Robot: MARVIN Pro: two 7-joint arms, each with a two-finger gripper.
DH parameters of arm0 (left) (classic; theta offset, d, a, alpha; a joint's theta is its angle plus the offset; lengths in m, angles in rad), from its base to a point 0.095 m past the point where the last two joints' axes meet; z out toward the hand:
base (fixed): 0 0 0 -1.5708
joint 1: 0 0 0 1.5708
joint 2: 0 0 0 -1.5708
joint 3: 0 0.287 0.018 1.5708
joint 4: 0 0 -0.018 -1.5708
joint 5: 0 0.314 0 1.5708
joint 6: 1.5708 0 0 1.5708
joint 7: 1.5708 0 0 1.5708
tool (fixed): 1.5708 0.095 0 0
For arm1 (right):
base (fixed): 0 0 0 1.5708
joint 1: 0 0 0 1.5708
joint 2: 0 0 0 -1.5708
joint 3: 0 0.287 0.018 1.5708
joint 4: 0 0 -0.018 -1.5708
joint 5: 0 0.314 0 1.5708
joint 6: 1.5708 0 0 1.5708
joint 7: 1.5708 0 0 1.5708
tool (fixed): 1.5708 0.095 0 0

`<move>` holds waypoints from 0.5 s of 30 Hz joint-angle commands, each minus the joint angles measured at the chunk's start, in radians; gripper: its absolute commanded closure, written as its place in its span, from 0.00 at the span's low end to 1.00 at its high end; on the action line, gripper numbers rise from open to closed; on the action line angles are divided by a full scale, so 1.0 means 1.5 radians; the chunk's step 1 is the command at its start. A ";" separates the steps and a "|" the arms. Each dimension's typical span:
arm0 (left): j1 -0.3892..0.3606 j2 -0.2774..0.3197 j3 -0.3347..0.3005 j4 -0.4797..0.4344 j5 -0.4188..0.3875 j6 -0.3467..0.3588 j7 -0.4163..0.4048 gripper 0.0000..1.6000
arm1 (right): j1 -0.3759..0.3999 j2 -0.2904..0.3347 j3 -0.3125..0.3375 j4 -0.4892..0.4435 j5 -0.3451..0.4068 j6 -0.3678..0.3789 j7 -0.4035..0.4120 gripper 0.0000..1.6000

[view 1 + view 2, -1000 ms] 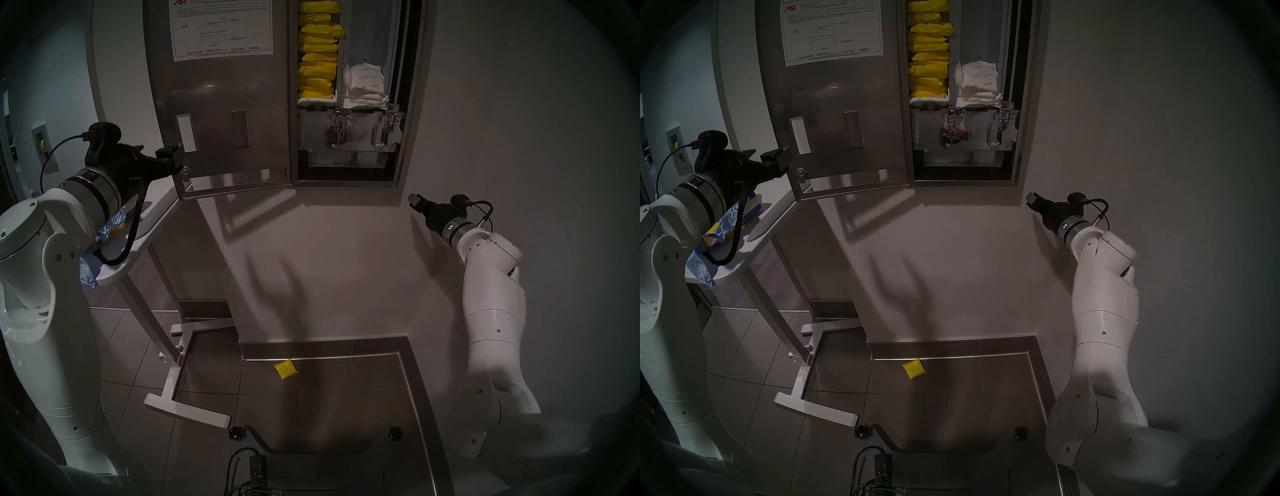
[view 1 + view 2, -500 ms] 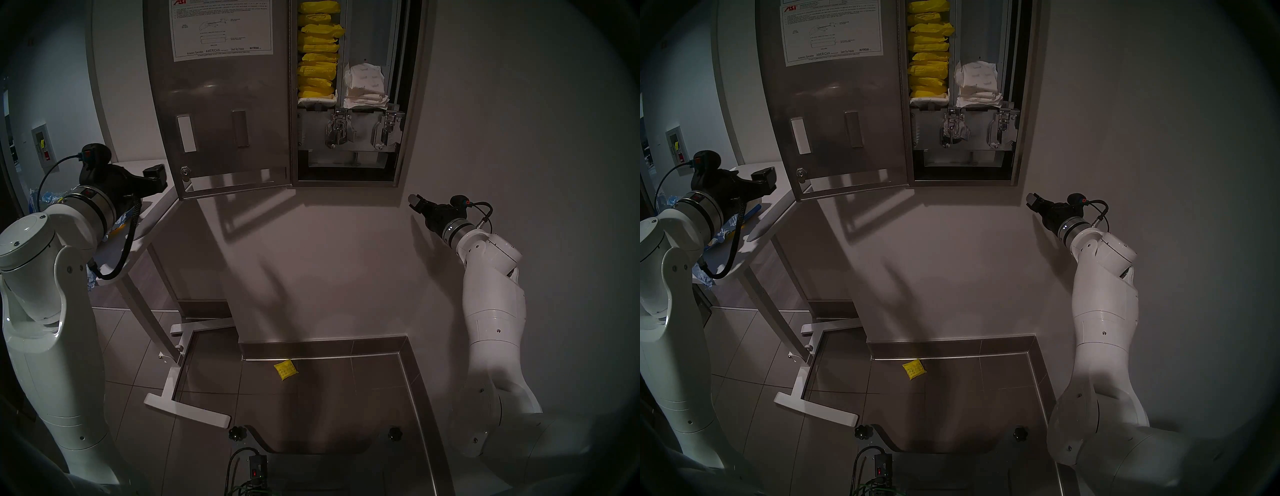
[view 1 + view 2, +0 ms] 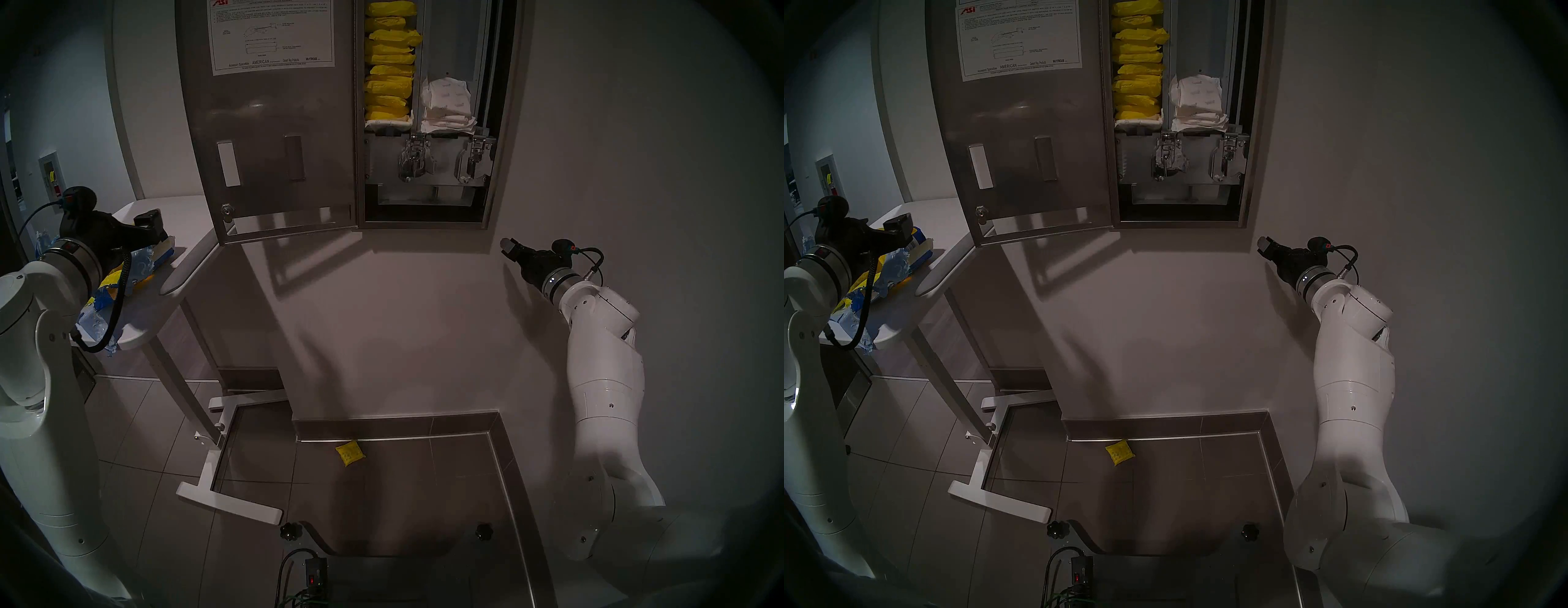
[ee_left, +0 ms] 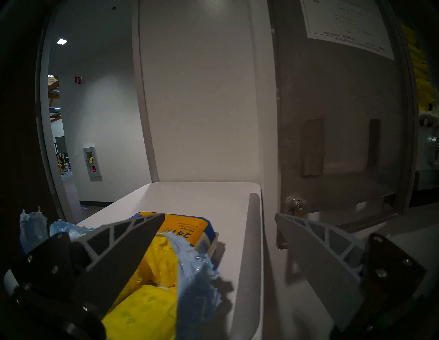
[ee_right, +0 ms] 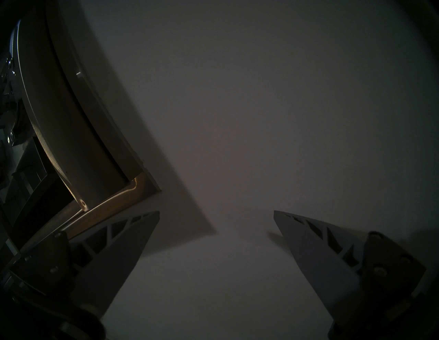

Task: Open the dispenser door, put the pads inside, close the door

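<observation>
one dispenser door (image 3: pixel 271 127) hangs open; nine or so yellow pads (image 3: pixel 388 80) are stacked inside, one lies on the tiled floor (image 3: pixel 350 453). both grippers, left gripper (image 4: pixel 219 228) over the white table (image 4: pixel 202 199) and right gripper (image 5: pixel 216 228) near the grey wall, are spread apart and hold nothing.

A white side table (image 3: pixel 186 254) with rounded corners stands at the left of the scene on a white metal leg and floor frame (image 3: pixel 220 492). On its top lies a torn blue-and-yellow bag (image 4: pixel 180 239), ripped open toward the near end, with yellow-wrapped pads (image 4: pixel 140 308) showing inside it; the far end of the tabletop is bare. On the grey tiled floor (image 3: pixel 169 530), near the foot of the wall and right of the table's frame, one yellow pad (image 3: pixel 350 453) lies by itself.
</observation>
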 commanded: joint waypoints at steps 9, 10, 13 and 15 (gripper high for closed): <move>0.083 0.043 -0.135 -0.015 0.008 -0.002 -0.046 0.00 | 0.026 0.006 -0.001 -0.021 0.005 -0.011 0.004 0.00; 0.086 0.044 -0.140 -0.015 0.008 -0.002 -0.050 0.00 | 0.026 0.006 -0.001 -0.021 0.005 -0.011 0.004 0.00; 0.093 0.053 -0.154 0.001 0.007 -0.002 -0.064 0.00 | 0.026 0.006 -0.001 -0.021 0.006 -0.011 0.004 0.00; 0.099 0.063 -0.161 0.015 0.007 -0.002 -0.076 0.00 | 0.025 0.007 -0.002 -0.021 0.006 -0.011 0.003 0.00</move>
